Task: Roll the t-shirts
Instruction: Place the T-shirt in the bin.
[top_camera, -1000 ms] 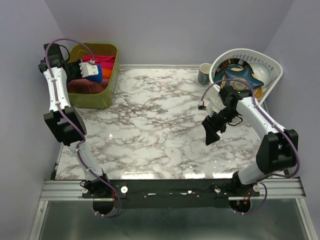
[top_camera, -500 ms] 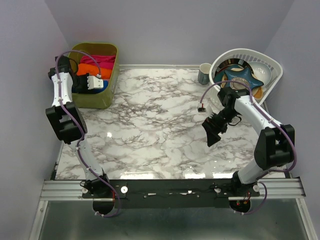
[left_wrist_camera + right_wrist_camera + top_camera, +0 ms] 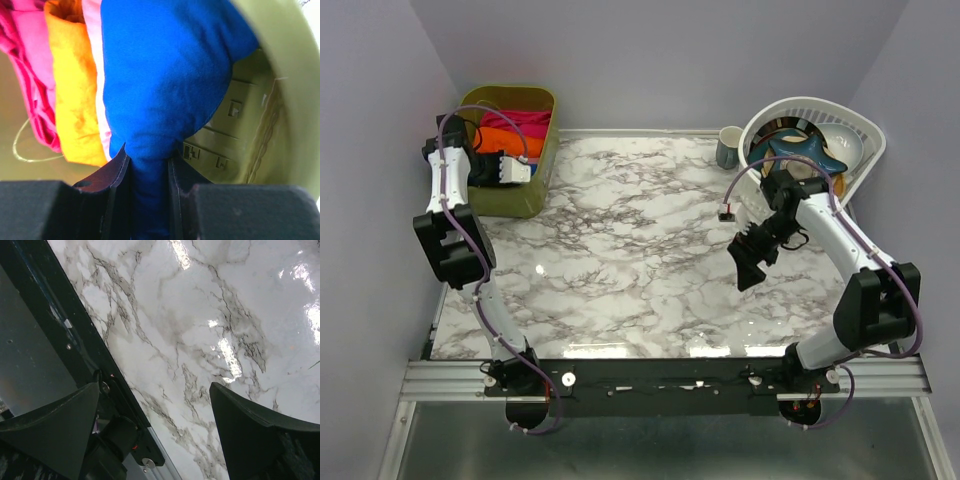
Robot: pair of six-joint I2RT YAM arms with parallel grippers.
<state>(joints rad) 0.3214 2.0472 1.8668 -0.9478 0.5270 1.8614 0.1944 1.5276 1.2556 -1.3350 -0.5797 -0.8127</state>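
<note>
My left gripper (image 3: 149,165) is shut on the royal-blue rolled t-shirt (image 3: 165,75) and holds it inside the olive-green bin (image 3: 532,160) at the back left. Beside it in the bin lie a pale pink roll (image 3: 95,60), an orange roll (image 3: 70,85) and a magenta roll (image 3: 27,60); orange (image 3: 500,135) and magenta (image 3: 525,118) cloth also show in the top view. There my left gripper (image 3: 515,170) covers the blue roll. My right gripper (image 3: 752,262) is open and empty above the marble table (image 3: 630,260); the right wrist view shows its fingers (image 3: 250,435) wide apart.
A white dish rack (image 3: 815,140) with a blue star-shaped item, bowls and plates stands at the back right. A grey-green mug (image 3: 729,147) stands next to it. The black front rail (image 3: 60,330) and the table's near edge show at the side of the right wrist view.
My left gripper has moved slightly to the front and right and lowered into the bin with the blue roll. My right arm has barely shifted.
</note>
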